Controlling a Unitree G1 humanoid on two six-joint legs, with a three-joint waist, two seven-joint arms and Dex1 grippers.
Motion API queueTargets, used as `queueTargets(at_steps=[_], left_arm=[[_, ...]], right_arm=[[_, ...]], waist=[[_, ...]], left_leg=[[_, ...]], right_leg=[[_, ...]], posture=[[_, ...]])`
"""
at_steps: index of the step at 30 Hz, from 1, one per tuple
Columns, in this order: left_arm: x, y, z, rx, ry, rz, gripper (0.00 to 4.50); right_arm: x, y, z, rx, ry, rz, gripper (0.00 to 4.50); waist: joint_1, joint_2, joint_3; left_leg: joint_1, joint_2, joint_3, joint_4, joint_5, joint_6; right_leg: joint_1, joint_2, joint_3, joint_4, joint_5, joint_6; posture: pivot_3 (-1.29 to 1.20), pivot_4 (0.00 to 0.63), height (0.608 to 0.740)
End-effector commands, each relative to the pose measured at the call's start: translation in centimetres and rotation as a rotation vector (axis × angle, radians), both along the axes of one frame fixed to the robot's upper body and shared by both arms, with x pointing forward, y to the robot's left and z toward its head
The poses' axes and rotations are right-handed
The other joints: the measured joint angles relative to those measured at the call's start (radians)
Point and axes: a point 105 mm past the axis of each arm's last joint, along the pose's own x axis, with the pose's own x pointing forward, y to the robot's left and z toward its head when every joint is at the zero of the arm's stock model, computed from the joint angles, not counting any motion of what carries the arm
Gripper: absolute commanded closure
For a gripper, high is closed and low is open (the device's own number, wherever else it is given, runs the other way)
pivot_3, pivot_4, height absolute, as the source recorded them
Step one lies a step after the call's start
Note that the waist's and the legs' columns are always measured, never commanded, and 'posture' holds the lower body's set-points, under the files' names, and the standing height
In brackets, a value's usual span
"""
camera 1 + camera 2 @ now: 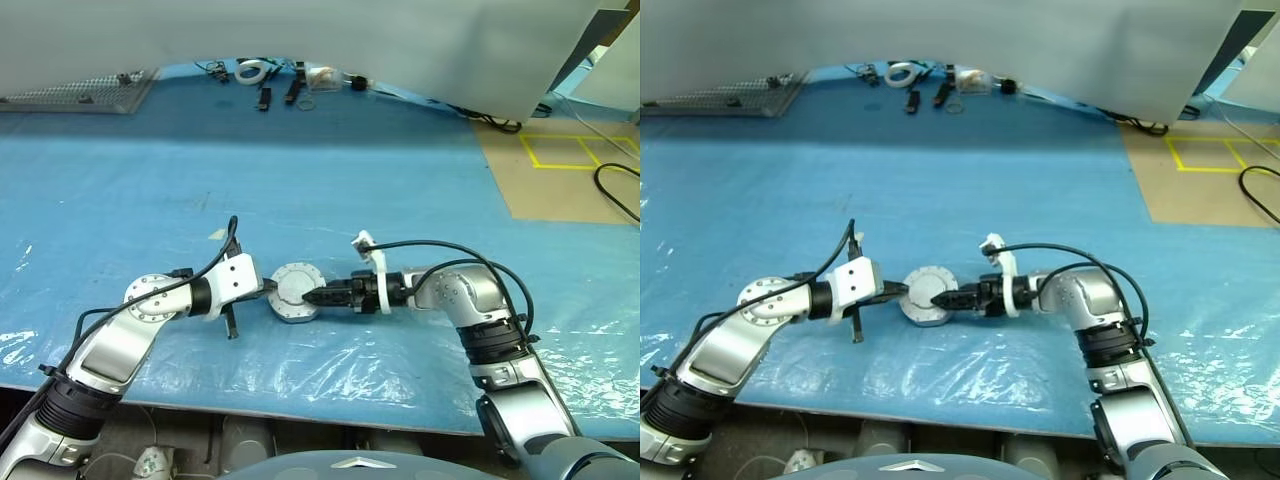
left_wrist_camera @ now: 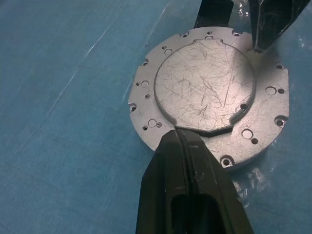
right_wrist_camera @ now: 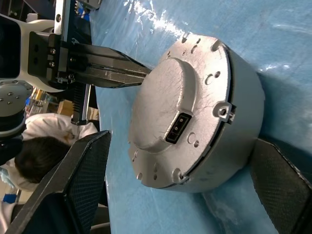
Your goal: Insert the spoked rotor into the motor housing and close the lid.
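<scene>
Closed motor housing on the blue bench, between my two claws.

The bench [image 1: 330, 190] carries the motor housing [image 3: 229, 122], lid [image 2: 207, 90] on: solid metal, heavy, smooth, so I take its side wall. My right claw [image 3: 180, 190] stands apart around it; my left claw [image 2: 187, 146] is together, at the rim.

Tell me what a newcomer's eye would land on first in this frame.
The short round silver-grey metal drum with its scratched plain-grey lid closed on top, sitting on the blue plastic-covered table near its front edge. The left gripper meets it from one side with jaws shut, tips at the lid's rim, while the right gripper comes from the opposite side with jaws spread wide around the drum. Small tools and a white tape roll lie at the table's far edge.
</scene>
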Motion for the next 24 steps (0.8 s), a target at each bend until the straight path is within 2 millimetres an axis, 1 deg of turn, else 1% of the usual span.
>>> queueTargets(at_steps=[1, 4, 8, 12, 15, 18, 19, 21, 23, 24], left_arm=[[0.0, 0.2, -0.3, 0.01, 0.008, 0.008, 4.5], [-0.1, 0.2, -0.4, 0.011, 0.009, 0.008, 4.5], [-0.2, 0.1, -0.4, 0.007, 0.01, 0.009, 4.5], [-0.3, 0.2, -0.4, 0.009, 0.01, 0.009, 4.5], [-0.3, 0.2, -0.4, 0.011, 0.011, 0.008, 4.5], [-0.2, 0.2, -0.4, 0.011, 0.012, 0.008, 4.5], [-0.2, 0.2, -0.4, 0.011, 0.012, 0.008, 4.5], [-0.2, 0.1, -0.5, 0.012, 0.013, 0.009, 4.5], [-0.2, 0.0, -0.5, 0.01, 0.014, 0.008, 4.5], [-0.2, 0.0, -0.5, 0.009, 0.015, 0.008, 4.5]], right_arm=[[0.2, 1.1, 1.2, 0.057, 0.0, 0.018, 0.02], [0.5, 1.6, 1.5, 0.07, -0.003, 0.017, 0.02], [0.3, 2.1, 1.5, 0.078, -0.002, 0.027, 0.02], [0.4, 2.3, 1.6, 0.087, -0.006, 0.024, 0.02], [0.5, 2.3, 1.7, 0.104, -0.004, 0.016, 0.56], [0.3, 2.1, 1.6, 0.1, 0.001, 0.016, 1.47], [0.3, 2.0, 1.5, 0.099, 0.002, 0.016, 1.84], [0.2, 1.9, 1.7, 0.107, 0.0, 0.022, 2.33], [-0.1, 1.9, 2.2, 0.138, 0.005, 0.037, 2.71], [-0.2, 1.9, 2.6, 0.163, 0.014, 0.04, 2.79]], waist=[[0.0, 0.0, 0.0], [0.0, 0.0, 0.0], [-0.001, 0.0, 0.0], [-0.001, 0.0, 0.0], [-0.001, 0.0, 0.0], [-0.001, 0.0, 0.0], [-0.001, 0.0, 0.0], [0.0, 0.0, 0.0], [0.003, 0.0, 0.0], [0.005, 0.0, 0.0]], left_leg=[[0.0, 0.0, 0.0, 0.0, 0.0, 0.0], [0.001, 0.0, 0.0, 0.0, 0.0, 0.0], [0.001, 0.0, 0.0, 0.0, 0.0, 0.0], [0.001, 0.0, 0.0, 0.0, 0.0, 0.0], [0.001, 0.0, 0.0, 0.0, 0.0, 0.0], [0.001, 0.0, 0.0, 0.0, 0.0, 0.0], [0.001, 0.0, 0.0, 0.0, 0.0, 0.0], [0.001, 0.0, 0.0, 0.0, 0.0, 0.0], [0.002, 0.0, 0.0, 0.0, 0.0, 0.0], [0.002, 0.0, 0.0, 0.0, 0.0, 0.0]], right_leg=[[0.0, 0.0, 0.0, 0.0, 0.0, 0.0], [0.0, 0.0, 0.0, 0.0, 0.0, 0.0], [0.0, 0.0, 0.0, 0.001, 0.0, 0.0], [0.0, 0.0, 0.0, 0.001, 0.0, 0.0], [0.0, 0.0, 0.0, 0.001, 0.0, 0.0], [0.0, 0.0, 0.0, 0.001, 0.0, 0.0], [0.0, 0.0, 0.0, 0.001, 0.0, 0.0], [0.0, 0.0, 0.0, 0.001, 0.0, 0.0], [0.001, 0.0, 0.0, 0.001, 0.0, 0.0], [0.002, 0.0, 0.0, 0.001, 0.0, 0.0]], posture=[[0.0, 0.15, 0.74], [0.0, 0.15, 0.74], [0.0, 0.15, 0.74], [0.0, 0.15, 0.74], [0.0, 0.15, 0.74], [0.0, 0.15, 0.74], [0.0, 0.15, 0.74], [0.0, 0.15, 0.74], [0.0, 0.15, 0.74], [0.0, 0.15, 0.74]])
